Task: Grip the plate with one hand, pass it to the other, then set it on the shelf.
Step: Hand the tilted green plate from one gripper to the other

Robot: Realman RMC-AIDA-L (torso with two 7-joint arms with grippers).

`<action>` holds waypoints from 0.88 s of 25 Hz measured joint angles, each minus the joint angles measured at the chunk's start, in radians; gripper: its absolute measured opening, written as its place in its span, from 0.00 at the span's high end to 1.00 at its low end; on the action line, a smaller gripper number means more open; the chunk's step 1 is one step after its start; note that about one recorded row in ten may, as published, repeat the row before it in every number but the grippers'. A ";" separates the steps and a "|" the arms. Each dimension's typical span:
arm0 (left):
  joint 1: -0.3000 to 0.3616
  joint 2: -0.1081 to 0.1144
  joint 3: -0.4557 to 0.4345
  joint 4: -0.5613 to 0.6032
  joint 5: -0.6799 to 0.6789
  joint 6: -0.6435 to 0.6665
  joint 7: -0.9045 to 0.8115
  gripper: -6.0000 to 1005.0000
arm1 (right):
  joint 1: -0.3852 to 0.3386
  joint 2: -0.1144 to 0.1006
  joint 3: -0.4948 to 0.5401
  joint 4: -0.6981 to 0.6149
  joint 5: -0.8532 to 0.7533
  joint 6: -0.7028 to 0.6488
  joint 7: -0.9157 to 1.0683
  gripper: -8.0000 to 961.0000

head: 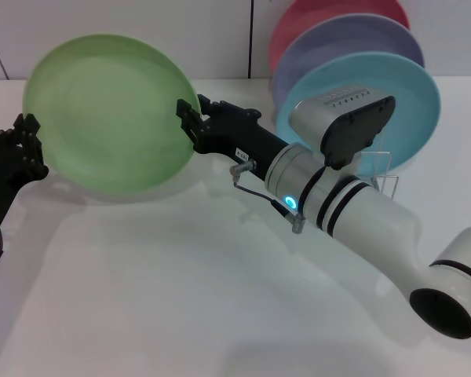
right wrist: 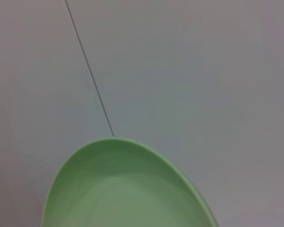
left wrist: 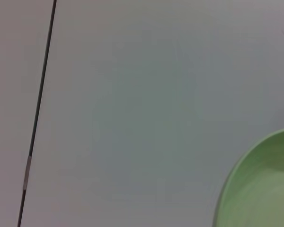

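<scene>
Green and smooth, the plate (head: 110, 118) hangs up in the air over the white worktop (head: 180, 298), tipped so you see its round face. It is plastic, with a low raised rim all the way round.

You have two end effectors on it. Your left end effector (head: 23, 145) is all black with slim fingers, and it touches the plate's left edge. Your right end effector (head: 190, 122) is black too, on a fat white arm (head: 361, 212) with black bands and a small blue-green light. It sits at the plate's right edge. You cannot tell from the head view how tight either one grips, and both wrist views show only part of the green plate (left wrist: 260, 189) (right wrist: 123, 189) against the pale wall (right wrist: 180, 71).

Below the plate the worktop is bare and flat, so you have open room there. To the right it gets crowded. A turquoise plate (head: 392, 90) stands on edge just behind the white arm, with a lavender plate (head: 330, 43) and a pink plate (head: 306, 16) behind it. They lean in a silver wire rack (head: 385, 177), and only a few thin loops of it show beside the arm. The green plate is well apart from the rack.
</scene>
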 joint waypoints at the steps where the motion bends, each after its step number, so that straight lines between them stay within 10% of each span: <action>1: 0.000 0.000 0.000 0.000 0.000 0.000 0.000 0.95 | 0.000 0.000 0.000 0.000 0.000 0.000 0.000 0.71; 22: 0.000 0.000 0.000 0.001 0.000 0.005 0.026 0.94 | -0.002 0.000 0.014 0.000 0.003 0.022 0.004 0.74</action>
